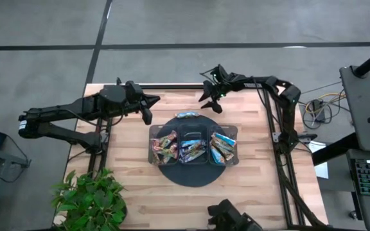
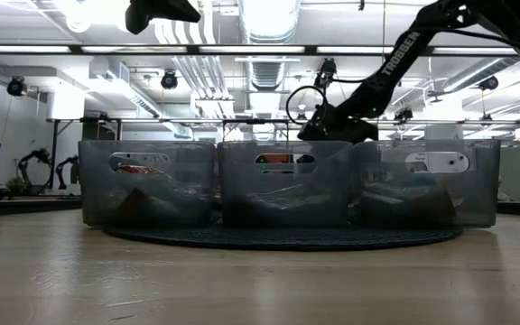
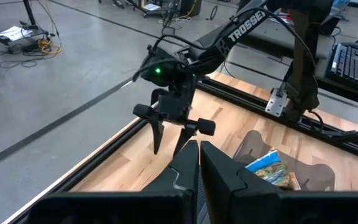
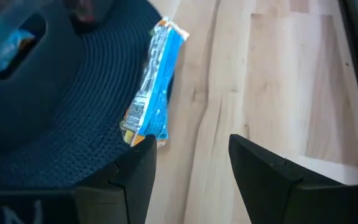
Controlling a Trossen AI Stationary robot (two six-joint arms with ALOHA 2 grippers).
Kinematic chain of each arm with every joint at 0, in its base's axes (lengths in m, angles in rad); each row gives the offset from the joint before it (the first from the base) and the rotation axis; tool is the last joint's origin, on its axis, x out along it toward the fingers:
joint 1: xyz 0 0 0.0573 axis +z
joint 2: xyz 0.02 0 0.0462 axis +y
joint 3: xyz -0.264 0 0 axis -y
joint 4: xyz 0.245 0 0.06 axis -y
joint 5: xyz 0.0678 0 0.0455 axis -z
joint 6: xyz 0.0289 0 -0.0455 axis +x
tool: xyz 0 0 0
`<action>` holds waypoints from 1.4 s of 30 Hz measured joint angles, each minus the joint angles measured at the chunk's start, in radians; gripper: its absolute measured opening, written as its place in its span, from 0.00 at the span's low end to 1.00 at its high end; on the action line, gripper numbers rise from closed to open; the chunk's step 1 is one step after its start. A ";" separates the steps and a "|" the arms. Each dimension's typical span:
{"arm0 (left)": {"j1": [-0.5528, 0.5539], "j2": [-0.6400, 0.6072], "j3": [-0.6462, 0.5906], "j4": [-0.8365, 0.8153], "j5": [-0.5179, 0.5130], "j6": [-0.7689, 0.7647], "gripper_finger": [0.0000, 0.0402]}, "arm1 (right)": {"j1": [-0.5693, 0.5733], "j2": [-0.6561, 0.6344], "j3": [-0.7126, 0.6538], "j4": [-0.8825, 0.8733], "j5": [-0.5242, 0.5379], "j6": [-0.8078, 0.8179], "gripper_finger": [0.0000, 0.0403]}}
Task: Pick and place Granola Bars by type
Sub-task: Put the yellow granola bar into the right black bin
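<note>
A dark three-compartment tray (image 1: 232, 131) stands on a round dark mat (image 1: 191, 174) at mid-table. It holds Granola Bars by type: reddish multicolour ones (image 1: 163, 147) on the left, dark blue ones (image 1: 192, 150) in the middle, light blue ones (image 1: 222, 147) on the right. One light blue bar (image 1: 187, 115) (image 4: 152, 87) lies flat beyond the tray, half on the mat's far edge and half on the wood. My right gripper (image 1: 210, 102) (image 4: 191, 168) hovers open just right of and beyond this bar. My left gripper (image 1: 148, 118) (image 3: 199, 163) is shut and raised left of the tray.
A potted plant (image 1: 90, 200) stands at the table's near-left corner. A black frame rail (image 1: 172, 86) runs along the far edge. Bare wood (image 4: 278, 74) lies to the right of the loose bar.
</note>
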 joint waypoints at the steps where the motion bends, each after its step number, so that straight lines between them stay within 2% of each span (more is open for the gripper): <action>1: 0.000 0.000 0.000 0.000 0.000 0.000 0.00 | 0.009 0.000 0.000 -0.001 0.010 -0.010 0.48; 9: 0.000 0.000 0.000 0.000 0.000 0.000 0.00 | 0.078 0.000 0.001 -0.009 0.167 -0.082 0.48; 23: 0.000 0.000 0.000 -0.008 0.000 -0.002 0.00 | 0.138 0.000 0.008 -0.016 0.177 -0.012 0.48; 29: 0.000 0.000 0.000 -0.014 0.000 -0.003 0.00 | 0.170 -0.002 0.008 -0.019 0.262 -0.009 0.48; 42: 0.000 0.023 0.000 -0.019 0.000 -0.006 0.00 | 0.176 -0.002 0.022 -0.033 0.265 0.032 0.48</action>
